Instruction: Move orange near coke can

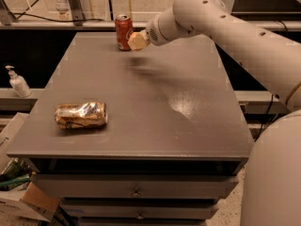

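The coke can (123, 30), red with a silver top, stands upright at the far edge of the grey table (141, 107), left of centre. My gripper (138, 41) hangs just above the table, right beside the can on its right and slightly nearer to me, almost touching it. The white arm (221, 27) reaches in from the right. The orange does not show anywhere on the table; it is hidden or out of view, and the gripper's tan end blocks whatever may lie within it.
A crushed brownish-silver can (81, 115) lies on its side near the table's front left. A white pump bottle (18, 82) stands on a shelf to the left. Drawers (136, 191) sit below the tabletop, and a cardboard box (23, 199) is on the floor at the lower left.
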Controlling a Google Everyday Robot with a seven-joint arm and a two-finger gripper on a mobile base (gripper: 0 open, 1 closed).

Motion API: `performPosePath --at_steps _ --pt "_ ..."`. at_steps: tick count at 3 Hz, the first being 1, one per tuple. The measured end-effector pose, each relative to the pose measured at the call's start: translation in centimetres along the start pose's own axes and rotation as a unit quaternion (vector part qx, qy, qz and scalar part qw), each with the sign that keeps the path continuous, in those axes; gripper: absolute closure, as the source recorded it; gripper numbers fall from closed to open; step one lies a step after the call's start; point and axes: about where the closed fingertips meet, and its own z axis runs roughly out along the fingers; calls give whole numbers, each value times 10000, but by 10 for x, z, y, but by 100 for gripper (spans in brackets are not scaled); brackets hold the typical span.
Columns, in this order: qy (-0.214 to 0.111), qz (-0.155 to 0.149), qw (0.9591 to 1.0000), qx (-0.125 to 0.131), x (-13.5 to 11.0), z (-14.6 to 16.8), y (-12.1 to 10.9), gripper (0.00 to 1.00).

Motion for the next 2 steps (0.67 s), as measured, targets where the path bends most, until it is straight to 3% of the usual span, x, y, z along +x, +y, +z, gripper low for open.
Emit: performPosePath --at_steps 2 --pt "87 -73 9999 126 -5 28 3 100"
